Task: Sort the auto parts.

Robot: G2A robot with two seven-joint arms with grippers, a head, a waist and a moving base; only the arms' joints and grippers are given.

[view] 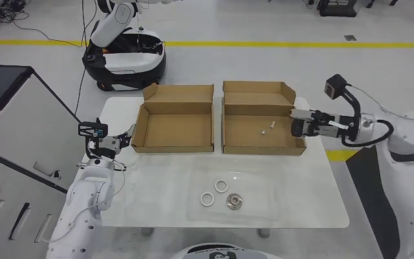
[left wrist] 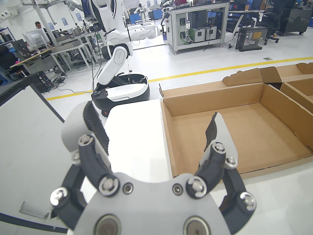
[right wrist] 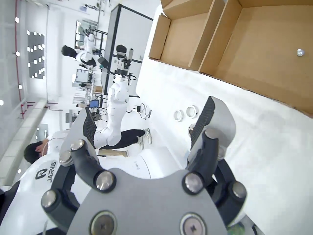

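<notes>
**Left gripper** (left wrist: 152, 113): fingers apart, nothing between them. It hangs over the table (view: 162, 188) edge, just outside the left box (view: 173, 129), which has nothing visible in it. This is judged a standby position, clear of the work area.

**Right gripper** (right wrist: 148, 108): fingers apart, empty. It sits at the outer wall of the right box (view: 242, 133). Two small parts (view: 272, 123) lie near each other on that box's floor, toward the gripper's side. Their placement suggests this box takes the small pieces.

**Unsorted items:** two white rings (view: 220, 186) lie side by side, with one metal part (view: 234, 202) just beside them. All three are on the table in front of the boxes, well apart from both grippers.

**Assessment:** the sort is partly done, with three pieces outstanding. The rings are a distinct type and probably belong in the left box, though this cannot be confirmed.

**Next pick:** the rings lie flat, so the fingers would need to come down low and straddle a rim.

**Risk:** a ring could slide on the smooth tabletop as the fingers close.
</notes>
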